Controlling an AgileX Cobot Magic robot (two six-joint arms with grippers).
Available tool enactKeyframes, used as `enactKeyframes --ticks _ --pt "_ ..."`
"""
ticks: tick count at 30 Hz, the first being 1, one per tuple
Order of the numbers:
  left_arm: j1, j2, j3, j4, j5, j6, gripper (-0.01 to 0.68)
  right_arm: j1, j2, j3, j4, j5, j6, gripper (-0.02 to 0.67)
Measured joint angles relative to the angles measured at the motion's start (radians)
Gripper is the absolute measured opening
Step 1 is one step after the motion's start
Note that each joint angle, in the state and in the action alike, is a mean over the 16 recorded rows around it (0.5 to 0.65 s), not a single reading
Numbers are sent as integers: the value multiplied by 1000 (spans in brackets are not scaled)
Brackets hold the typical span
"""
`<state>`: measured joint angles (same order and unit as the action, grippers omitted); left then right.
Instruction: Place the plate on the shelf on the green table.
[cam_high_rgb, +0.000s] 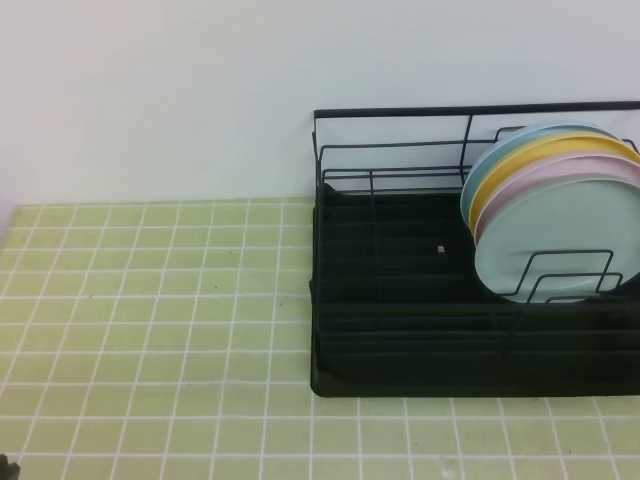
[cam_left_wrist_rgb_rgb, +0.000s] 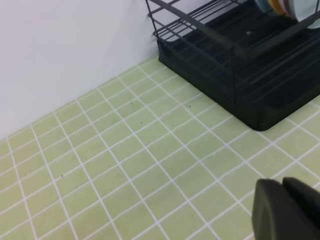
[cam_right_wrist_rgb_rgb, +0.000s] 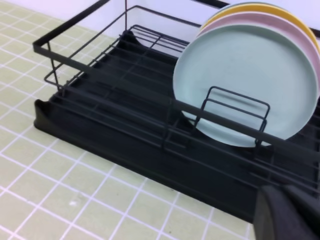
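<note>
Step in hand: none active; judged to be the end of placement. The plate (cam_high_rgb: 545, 240), pale mint, stands on edge in the shelf (cam_high_rgb: 400, 300) at its right end, frontmost of a stack, leaning on a pink plate (cam_high_rgb: 590, 168), with yellow and blue ones behind. Wire dividers (cam_right_wrist_rgb_rgb: 235, 107) cross its lower face. The shelf sits on the green table (cam_high_rgb: 150, 300) against the wall.

Left claw (cam_left_wrist_rgb_rgb: 287, 210): clenched, empty, low over bare tiles, well apart from the shelf. Right claw (cam_right_wrist_rgb_rgb: 287, 212): clenched, empty, just in front of the shelf's near edge, not touching the plate.

Next move, as judged: nothing to grasp; arms need only keep clear of the rack.
</note>
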<state>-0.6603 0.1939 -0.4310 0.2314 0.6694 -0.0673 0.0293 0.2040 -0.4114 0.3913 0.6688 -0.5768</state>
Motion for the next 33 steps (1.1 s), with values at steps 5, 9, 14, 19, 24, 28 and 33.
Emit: enactKeyframes --ticks 5,9,14,19,24,28,33 --pt "0 0 0 0 6 0 -2 12 0 4 17 -7 6 1" --pt "0 0 0 0 7 0 -2 18 0 4 22 -3 7 1" --pt "0 0 0 0 8 0 -2 19 -1 4 26 1 8 1" --pt "0 0 0 1 9 0 -2 19 -1 4 27 2 8 1" --pt "0 0 0 1 9 0 -2 19 -1 5 25 3 9 1" --pt "0 0 0 1 9 0 -2 19 -1 10 3 -4 23 1" --pt "0 0 0 1 9 0 -2 19 -8 33 -107 -55 157 1"
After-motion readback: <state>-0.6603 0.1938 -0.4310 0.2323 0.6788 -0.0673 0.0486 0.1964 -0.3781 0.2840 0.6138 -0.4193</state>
